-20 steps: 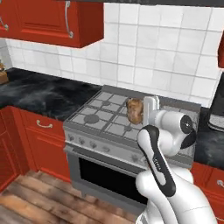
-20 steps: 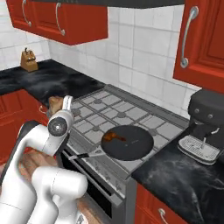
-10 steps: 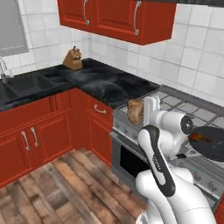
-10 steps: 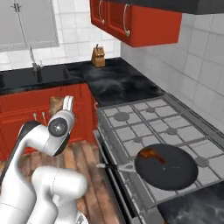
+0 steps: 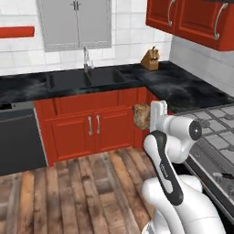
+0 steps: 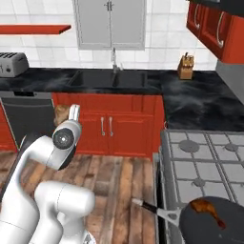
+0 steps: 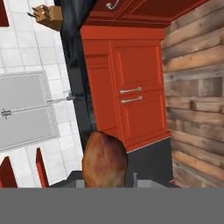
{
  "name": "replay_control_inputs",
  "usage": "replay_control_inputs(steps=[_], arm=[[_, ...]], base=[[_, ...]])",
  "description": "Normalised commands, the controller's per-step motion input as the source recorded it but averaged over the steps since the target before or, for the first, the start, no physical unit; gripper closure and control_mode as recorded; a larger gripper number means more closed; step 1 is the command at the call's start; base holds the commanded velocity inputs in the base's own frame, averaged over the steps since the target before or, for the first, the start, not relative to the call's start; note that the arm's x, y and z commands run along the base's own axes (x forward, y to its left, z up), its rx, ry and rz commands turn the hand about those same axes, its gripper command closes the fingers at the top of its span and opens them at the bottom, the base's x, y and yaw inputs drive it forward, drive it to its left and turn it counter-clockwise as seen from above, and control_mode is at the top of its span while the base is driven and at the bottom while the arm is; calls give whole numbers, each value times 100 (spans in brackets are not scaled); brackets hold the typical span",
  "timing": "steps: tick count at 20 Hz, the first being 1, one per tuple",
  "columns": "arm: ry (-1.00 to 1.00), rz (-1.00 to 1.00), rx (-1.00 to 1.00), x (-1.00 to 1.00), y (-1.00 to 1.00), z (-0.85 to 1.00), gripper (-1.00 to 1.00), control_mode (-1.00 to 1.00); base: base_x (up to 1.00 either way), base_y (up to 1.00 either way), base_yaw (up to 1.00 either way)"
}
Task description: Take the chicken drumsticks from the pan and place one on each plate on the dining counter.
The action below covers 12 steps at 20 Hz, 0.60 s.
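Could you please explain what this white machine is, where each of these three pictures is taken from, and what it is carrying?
It is a white robot arm on a driving base, in a rendered kitchen. Two pictures come from cameras on the base, behind the arm to its left and right; the third looks along the hand itself, and appears turned on its side.

The claw is shut on a golden-brown chicken drumstick, held up in front of the red cabinets.

In the right base view, a black frying pan sits on the stove with a darker drumstick still in it. Behind, the black marble counter holds a sink, a knife block and a toaster.
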Motion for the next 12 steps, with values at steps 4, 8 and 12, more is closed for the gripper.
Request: replay_control_inputs(steps=[4,8,12], arm=[[0,0,0,0,0,0,100,100],[0,0,0,0,0,0,100,100],[0,0,0,0,0,0,100,100]], base=[[6,22,64],[19,16,62],[35,23,57]])
